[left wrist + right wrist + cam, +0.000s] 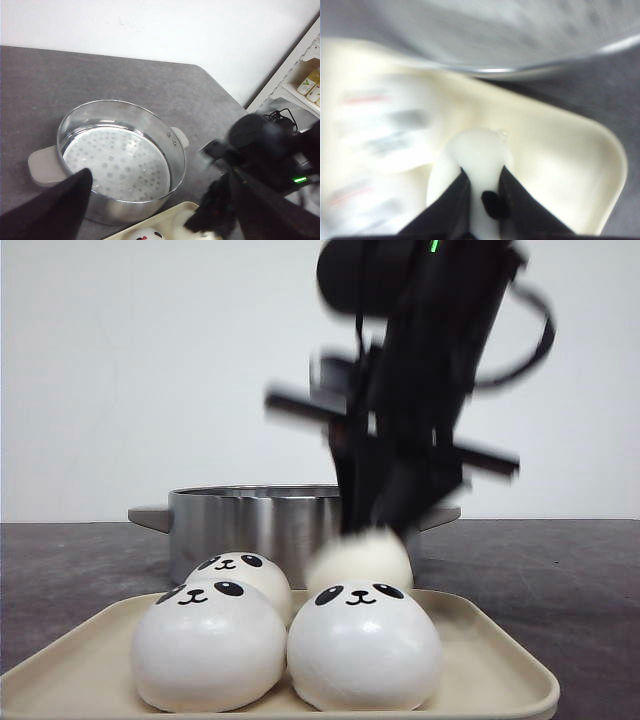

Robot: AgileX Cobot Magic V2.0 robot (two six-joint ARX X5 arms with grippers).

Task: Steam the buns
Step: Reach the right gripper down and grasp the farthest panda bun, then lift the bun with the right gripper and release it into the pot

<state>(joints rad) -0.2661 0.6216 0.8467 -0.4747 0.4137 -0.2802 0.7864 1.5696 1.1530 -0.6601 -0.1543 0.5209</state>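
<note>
Right gripper (482, 192) clamped on white panda-faced bun (360, 558), above cream tray (480, 660), three buns crowding beside, steel steamer pot (255, 520) behind, left gripper open.

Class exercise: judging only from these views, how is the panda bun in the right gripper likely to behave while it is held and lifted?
The held bun is probably soft: it bulges around the right gripper, whose narrow fingers pinch it. It seems light, since that pinch carries it. On the tray the other buns sit flat-bottomed, so once set down it likely won't roll.

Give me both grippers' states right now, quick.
Left gripper: open, empty.
Right gripper: closed on a bun over the tray.
</note>
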